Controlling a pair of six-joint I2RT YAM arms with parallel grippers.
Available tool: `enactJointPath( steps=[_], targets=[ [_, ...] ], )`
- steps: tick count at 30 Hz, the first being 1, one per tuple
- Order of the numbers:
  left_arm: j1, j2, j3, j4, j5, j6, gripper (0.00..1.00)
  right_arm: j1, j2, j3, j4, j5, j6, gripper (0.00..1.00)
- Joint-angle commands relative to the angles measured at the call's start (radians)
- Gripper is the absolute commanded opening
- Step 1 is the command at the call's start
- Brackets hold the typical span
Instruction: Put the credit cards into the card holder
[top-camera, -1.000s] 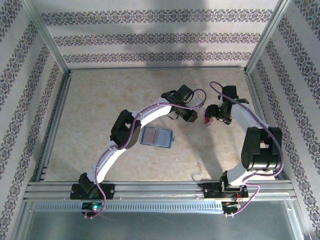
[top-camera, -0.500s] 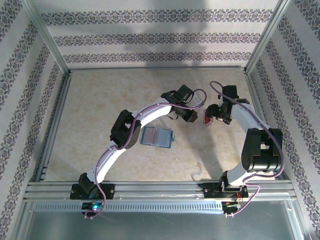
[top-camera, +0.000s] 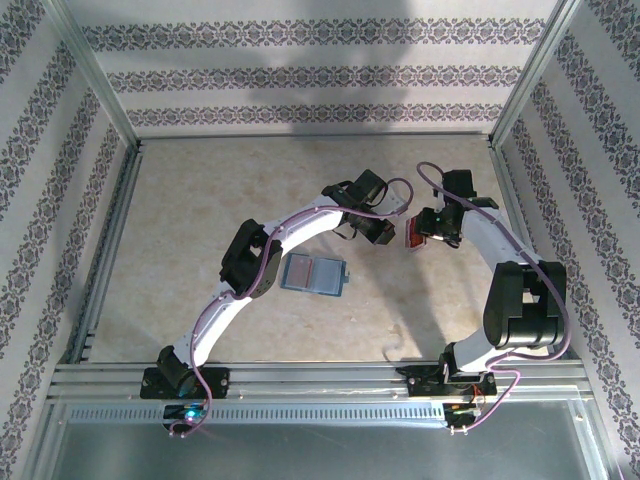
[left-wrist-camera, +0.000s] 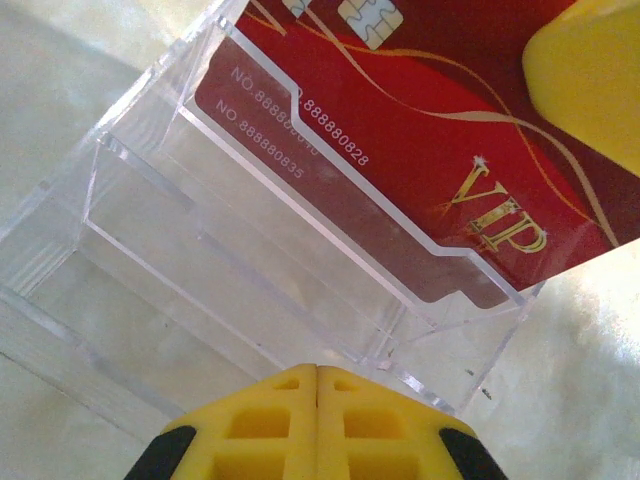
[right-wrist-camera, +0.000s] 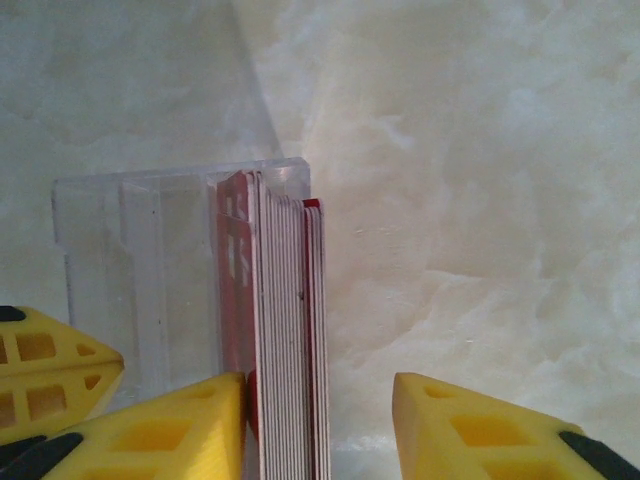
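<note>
A case lies open and flat on the pale table (top-camera: 180, 220), just beside the elbow of the left arm and well apart from both tools. Its two teal halves sit side by side.

To its right, the left gripper (left-wrist-camera: 318, 385) is closed, its yellow fingers pressed together with nothing showing between them. It sits at the near edge of the card holder, a clear plastic stand (left-wrist-camera: 200, 260). I cannot tell whether the fingertips touch the plastic.

The credit cards (left-wrist-camera: 420, 150) stand on edge in the stand's far slot, a red face with a chip, gold swirls and "VIP" turned toward the left wrist camera. From the right wrist view they read as a tight stack of thin edges, red at the outside, packed against the stand's right wall.

Furthest right, the right gripper (right-wrist-camera: 318, 395) straddles this stack with its jaws partly apart. One of its fingers (right-wrist-camera: 180, 425) is against the stack's left side, while the other stands off to the right with bare table showing in the gap. It has no grip on the cards yet.
</note>
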Motion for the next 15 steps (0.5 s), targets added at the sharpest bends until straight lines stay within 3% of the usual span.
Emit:
enactJointPath(
  steps=[1,9,15],
  targets=[
    [-0.015,0.022,-0.038,-0.064,-0.042,0.009,0.00,0.002,-0.021,0.000,-0.042,0.051,-0.011,0.39],
    [-0.015,0.022,-0.038,-0.064,-0.044,0.011,0.00,0.008,-0.015,0.008,-0.055,0.052,-0.017,0.25],
    [-0.015,0.025,-0.038,-0.064,-0.047,0.011,0.00,0.011,-0.027,0.012,-0.065,0.057,-0.017,0.22]
  ],
)
